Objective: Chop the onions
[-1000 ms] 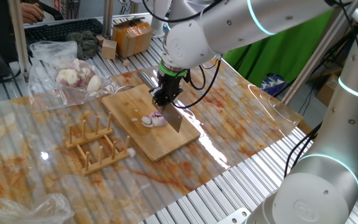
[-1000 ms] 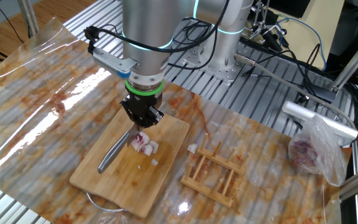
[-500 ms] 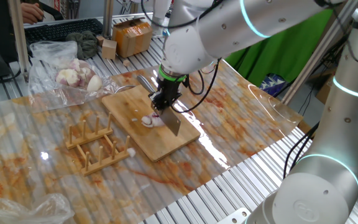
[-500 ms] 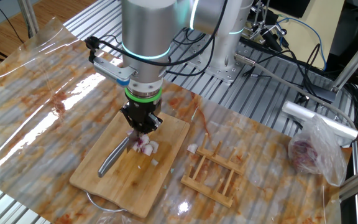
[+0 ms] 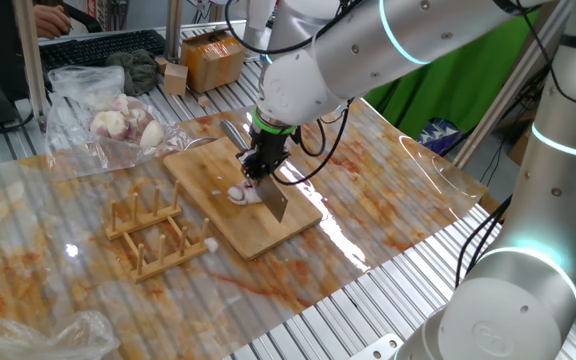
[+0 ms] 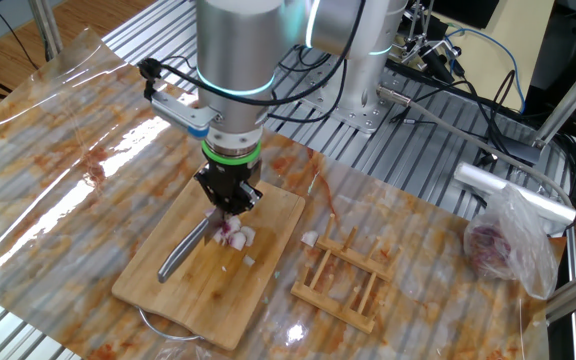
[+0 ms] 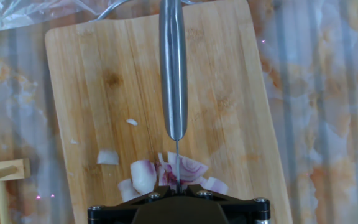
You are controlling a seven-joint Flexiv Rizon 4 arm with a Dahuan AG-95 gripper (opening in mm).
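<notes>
On the left of one fixed view, a clear bag (image 5: pixel 98 125) holds whole peeled bulbs, and a small wooden rack (image 5: pixel 153 232) stands just beside a bamboo board (image 5: pixel 208 175). At the board's middle, the gripper (image 5: pixel 258 172) points straight down, its jaws clamped tight on a knife (image 5: pixel 271 198) whose blade angles down onto the onions (image 5: pixel 244 194), a small heap of pale pink-white pieces. To the right, a clear sheet covers the stained tabletop (image 5: pixel 388 190)

From the other fixed view, the knife's metal handle (image 6: pixel 181 248) lies along the board to the left of the heap, with the rack to the right and the bag far right

Seen from the hand, the knife runs up the middle of the board, and the onions sit at its near end, a few small bits lying apart to the left
</notes>
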